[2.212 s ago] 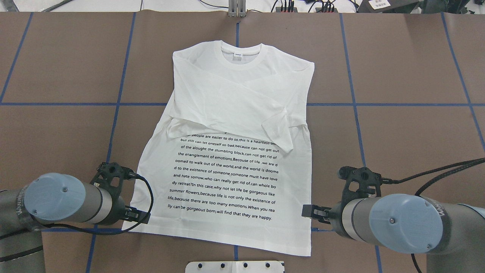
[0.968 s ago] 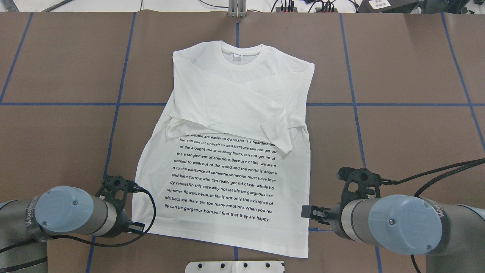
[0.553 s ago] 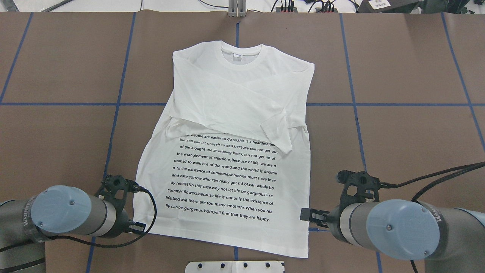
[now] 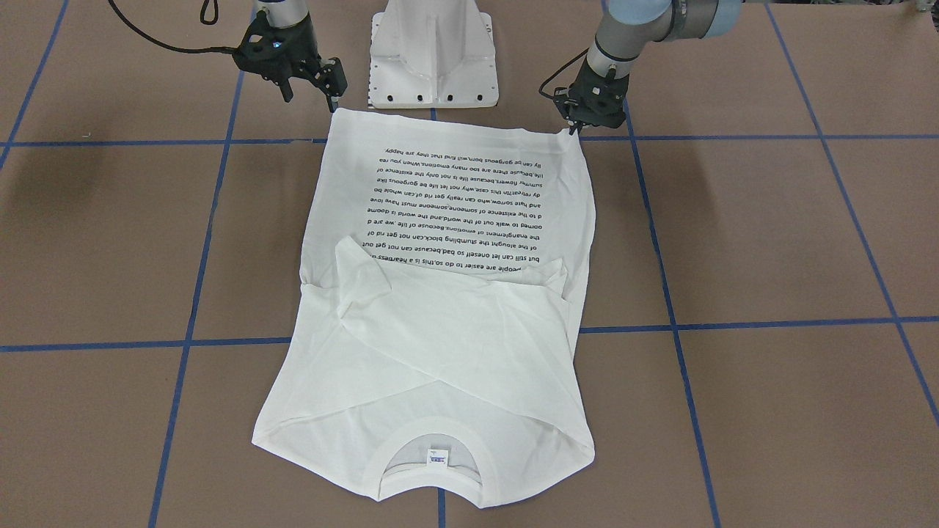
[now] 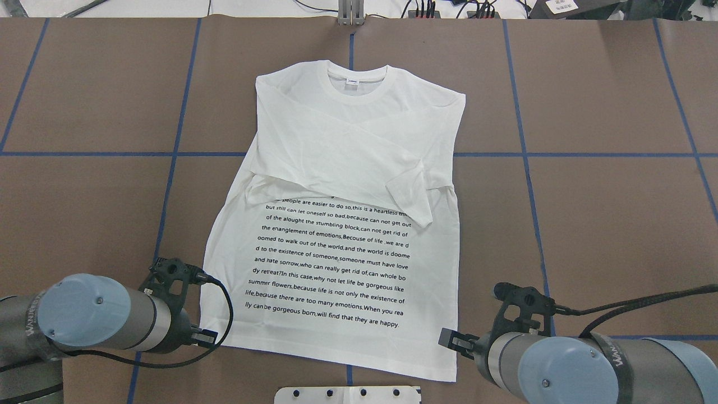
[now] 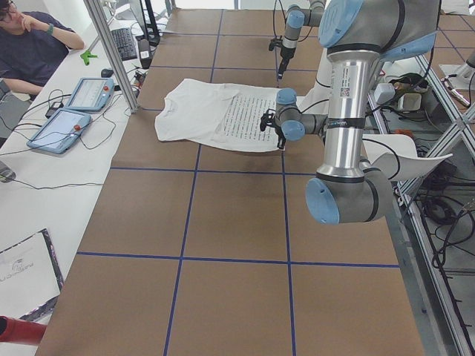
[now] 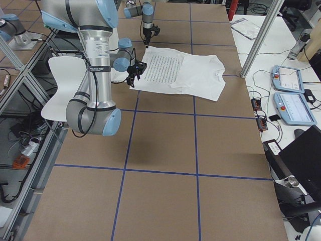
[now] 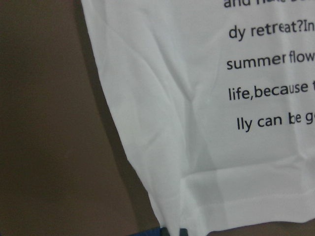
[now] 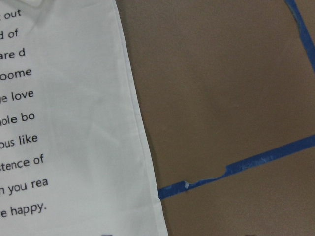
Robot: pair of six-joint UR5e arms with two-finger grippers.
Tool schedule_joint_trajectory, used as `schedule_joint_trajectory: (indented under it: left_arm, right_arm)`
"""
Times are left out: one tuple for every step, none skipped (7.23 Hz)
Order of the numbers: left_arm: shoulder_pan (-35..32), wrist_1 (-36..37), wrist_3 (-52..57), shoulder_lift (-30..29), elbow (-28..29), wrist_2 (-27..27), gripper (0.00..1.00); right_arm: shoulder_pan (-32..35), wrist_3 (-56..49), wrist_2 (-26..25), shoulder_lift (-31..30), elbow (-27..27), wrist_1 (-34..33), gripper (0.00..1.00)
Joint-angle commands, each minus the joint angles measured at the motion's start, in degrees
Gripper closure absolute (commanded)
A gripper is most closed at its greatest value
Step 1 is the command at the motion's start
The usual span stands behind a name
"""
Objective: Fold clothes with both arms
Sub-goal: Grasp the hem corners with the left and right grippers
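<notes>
The white T-shirt (image 5: pixel 348 168) lies flat on the brown table with its black text up, sleeves crossed over the chest and collar (image 4: pixel 433 447) at the far end. Low on the hem's left corner (image 8: pixel 172 223), my left gripper (image 4: pixel 573 129) has its fingers together, shut on the cloth. It also shows as the left gripper (image 5: pixel 206 336) from overhead. Open and holding nothing, my right gripper (image 4: pixel 310 94) hovers at the shirt's right edge (image 9: pixel 147 162) close to the hem. From overhead the right gripper (image 5: pixel 449 338) sits just above the hem's right corner.
The white pedestal base (image 4: pixel 433 51) stands right behind the hem, between the two arms. Blue tape lines (image 9: pixel 236 169) grid the table. A person (image 6: pixel 37 33) sits at a side desk with tablets (image 6: pixel 70 111) beyond the collar end.
My right arm has come back toward the hem's right corner. My left arm shifted slightly at the left corner and then held nearly still. The shirt's left hem corner shifted slightly inward.
</notes>
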Motion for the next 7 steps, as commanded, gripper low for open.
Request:
schedule_joint_trajectory:
  left_arm:
    - [-0.06,0.02,-0.12,0.03,-0.51,0.0,1.0]
    - [-0.06,0.02,-0.12,0.12,-0.77,0.0,1.0]
    - [-0.06,0.02,-0.12,0.12,-0.78,0.0,1.0]
    - [-0.15,0.02,-0.21,0.12,-0.86,0.0,1.0]
    - [-0.15,0.02,-0.21,0.12,-0.86,0.0,1.0]
    - [-0.15,0.02,-0.21,0.12,-0.86,0.0,1.0]
    - [-0.15,0.02,-0.56,0.12,-0.86,0.0,1.0]
  right_arm:
    - [-2.5,2.26,-1.59,1.16,-2.11,0.0,0.13]
    - [-2.95,2.26,-2.82,2.3,-3.51,0.0,0.13]
    - [-3.74,2.26,-3.53,3.1,-4.66,0.08,0.13]
    - [-3.83,2.26,-3.62,4.23,-5.97,0.08,0.13]
    - [-4.01,2.18,-3.62,4.25,-6.59,0.34,0.13]
    - [-4.27,2.26,-3.62,4.25,-6.77,0.43,0.13]
    - [-4.45,2.18,-3.53,4.25,-7.91,0.7,0.13]
